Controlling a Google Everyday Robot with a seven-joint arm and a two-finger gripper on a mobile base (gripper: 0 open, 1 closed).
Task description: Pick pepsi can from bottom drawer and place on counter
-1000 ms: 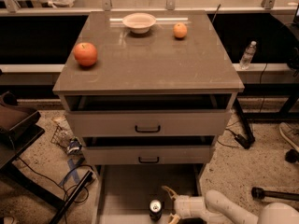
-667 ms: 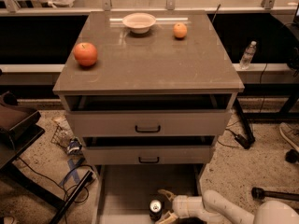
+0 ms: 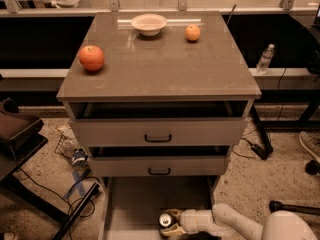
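The pepsi can [image 3: 164, 220] stands upright in the pulled-out bottom drawer [image 3: 150, 196], near its front edge, with its silver top showing. My gripper [image 3: 170, 222] reaches in from the right at floor level. Its pale fingers [image 3: 174, 213] are spread on either side of the can, one behind it and one in front, so it is closing on the can. The can rests on the drawer floor. The counter [image 3: 160, 69] is the grey-brown top of the cabinet above.
On the counter are a red apple [image 3: 91, 58], a white bowl [image 3: 149, 23] and an orange [image 3: 193, 32]. The two upper drawers [image 3: 158, 132] stand slightly open above my arm. A clear bottle [image 3: 265, 59] stands on a ledge at right. Cables and clutter [image 3: 75, 156] lie on the floor at left.
My gripper has moved left along the drawer floor toward the can, and its fingers now straddle it. The can has not moved.
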